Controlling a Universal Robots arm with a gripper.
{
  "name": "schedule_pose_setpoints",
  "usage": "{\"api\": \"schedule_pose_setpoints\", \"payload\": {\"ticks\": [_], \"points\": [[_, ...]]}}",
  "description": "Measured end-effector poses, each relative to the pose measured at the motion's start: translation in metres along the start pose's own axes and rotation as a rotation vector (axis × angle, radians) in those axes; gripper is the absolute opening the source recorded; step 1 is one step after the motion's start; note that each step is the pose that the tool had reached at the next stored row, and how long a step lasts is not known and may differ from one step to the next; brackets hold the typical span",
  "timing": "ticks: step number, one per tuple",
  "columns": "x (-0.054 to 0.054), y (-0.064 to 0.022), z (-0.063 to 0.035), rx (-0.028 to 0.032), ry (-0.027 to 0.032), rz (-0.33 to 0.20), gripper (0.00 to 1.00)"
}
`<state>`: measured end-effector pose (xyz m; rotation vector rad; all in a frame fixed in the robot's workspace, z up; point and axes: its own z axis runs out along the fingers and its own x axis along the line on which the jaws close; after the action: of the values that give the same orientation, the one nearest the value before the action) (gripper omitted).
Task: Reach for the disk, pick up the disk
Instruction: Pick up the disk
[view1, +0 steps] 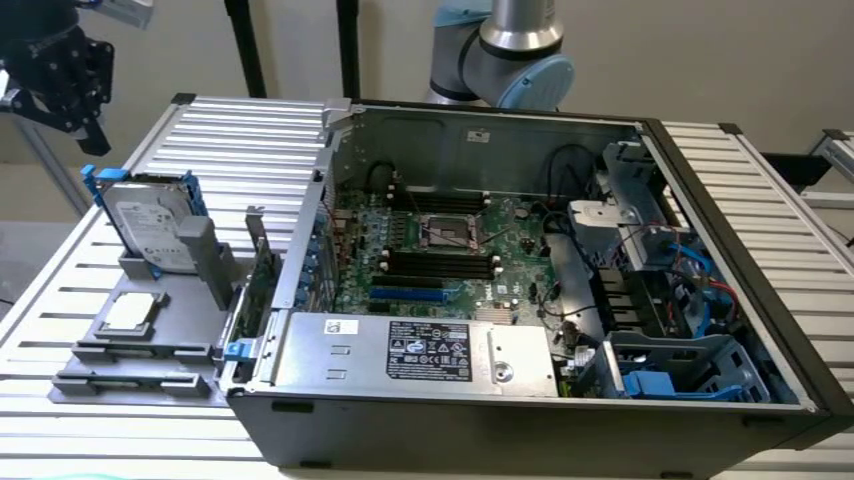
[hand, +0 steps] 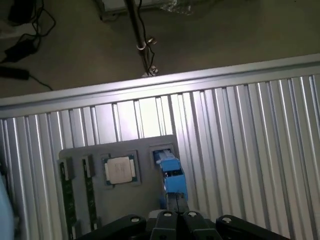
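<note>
Exterior view: gripper (view1: 60, 75) hangs high at this view's left, above and apart from the disk (view1: 150, 225) — a reach not yet closed, by my reading.
Disk: stands on edge in a slot of the grey holder (view1: 147, 345), label face out, blue bracket around it; upright like this, its top edge is free to be taken from above.
Holder: lies on the ribbed tabletop (view1: 254, 130), beside the open computer case (view1: 534, 300); a square chip (view1: 130, 312) sits flat in its own recess nearby.
Wrist view: looks down on the disk (hand: 171, 177) edge-on, just over the gripper (hand: 176, 210) — roughly lined up for a descent.
Jaws: touching nothing; whether open or closed, I cannot tell.
</note>
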<state>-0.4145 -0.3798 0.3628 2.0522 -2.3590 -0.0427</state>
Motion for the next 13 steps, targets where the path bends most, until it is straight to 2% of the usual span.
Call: {"api": "schedule_pose_setpoints", "payload": {"ticks": [9, 13], "points": [[-0.0002, -0.0017, 0.0009, 0.0009, 0.0023, -0.088, 0.11], [-0.0006, -0.0019, 0.0011, 0.0009, 0.0028, -0.1, 0.11]]}}
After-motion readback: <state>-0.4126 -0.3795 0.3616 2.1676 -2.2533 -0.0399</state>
